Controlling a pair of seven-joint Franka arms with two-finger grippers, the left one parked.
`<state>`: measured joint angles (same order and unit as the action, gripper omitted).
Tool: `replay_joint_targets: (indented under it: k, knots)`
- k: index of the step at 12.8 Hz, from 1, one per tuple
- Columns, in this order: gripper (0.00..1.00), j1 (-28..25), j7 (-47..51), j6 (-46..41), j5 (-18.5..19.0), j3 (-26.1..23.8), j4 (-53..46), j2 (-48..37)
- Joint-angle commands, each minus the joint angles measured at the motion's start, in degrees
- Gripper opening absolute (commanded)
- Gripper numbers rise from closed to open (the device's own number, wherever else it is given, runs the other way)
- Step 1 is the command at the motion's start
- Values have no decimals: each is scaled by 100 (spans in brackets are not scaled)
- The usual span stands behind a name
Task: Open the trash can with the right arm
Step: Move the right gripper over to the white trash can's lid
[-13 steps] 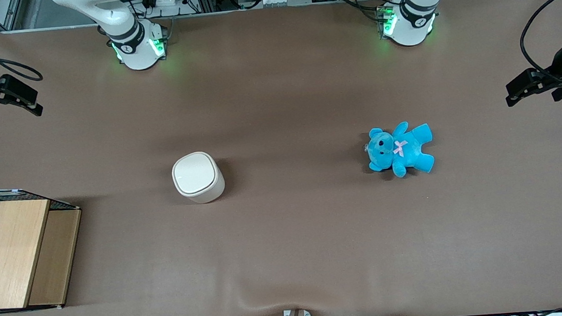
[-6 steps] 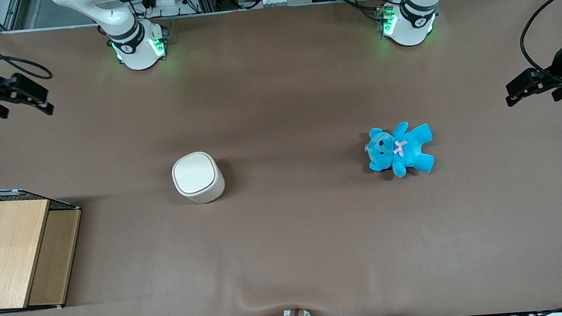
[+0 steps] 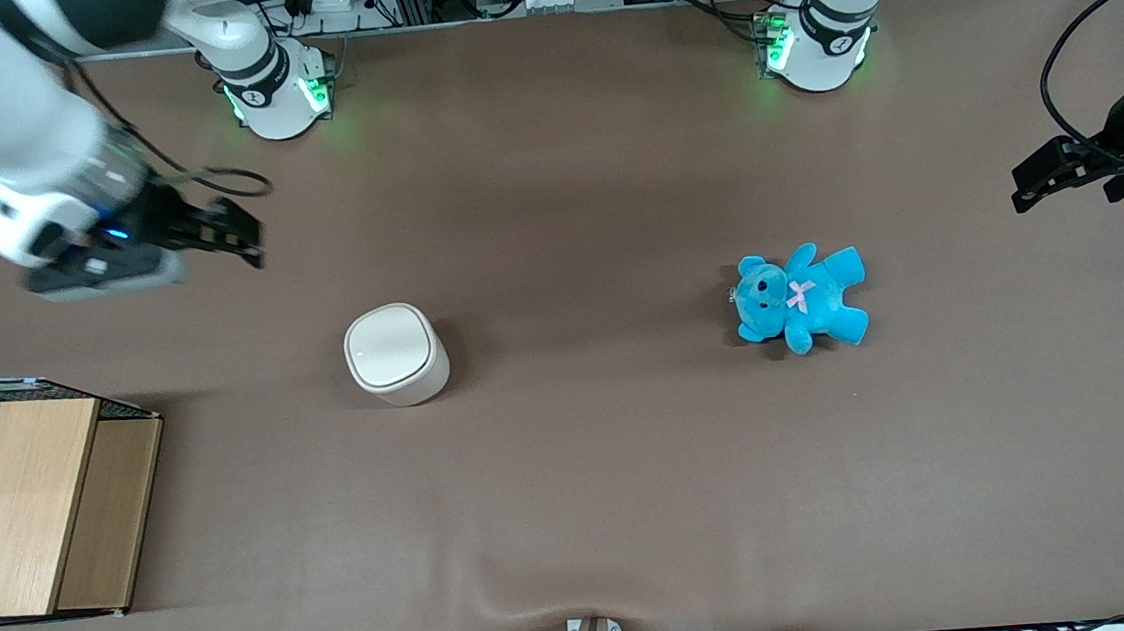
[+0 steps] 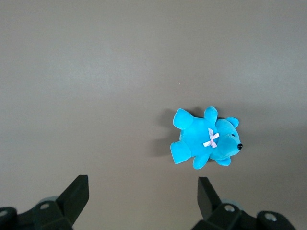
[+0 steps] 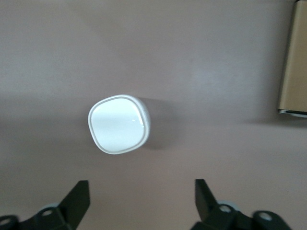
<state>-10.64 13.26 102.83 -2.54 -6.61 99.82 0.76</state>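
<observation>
**Lid down, my gripper apart from the can**

My right arm (image 3: 15, 118), white and smooth with black joint bands, reaches over the brown table (image 3: 596, 493). Its black gripper (image 3: 240, 235) hangs above the mat, farther from the front camera than the trash can (image 3: 395, 354) and well apart from it, toward my working end of the table. My two fingers (image 5: 79, 199) stand wide apart with nothing between them.

The trash can, one only, is cream-white smooth plastic with a rounded-square top. It stands upright on the mat, and its lid (image 5: 117, 124) lies flat and shut, with a thin rim line around it.

From the trash can, one soft blue teddy (image 3: 799, 299) with a pink bow lies well off toward the parked arm's end. One wooden box (image 3: 35, 507), pale flat boards with a checked cloth at its edge, sits toward my working end, nearer the front camera than the trash can. The mat is matte, with a small wrinkle at the edge nearest the front camera.
</observation>
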Motion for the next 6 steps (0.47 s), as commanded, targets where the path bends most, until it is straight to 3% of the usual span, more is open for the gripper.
replay_joint_targets:
  k: [1, 3, 5, 6]
  knots:
    - [63, -132, 185, 368, 130, -164, -24, 476]
    - [32, -262, 203, 527, 184, -201, -15, 802]
    - [14, -404, 395, 695, 358, -201, -6, 1039]
    - [6, -500, 457, 704, 681, -201, 2, 1128]
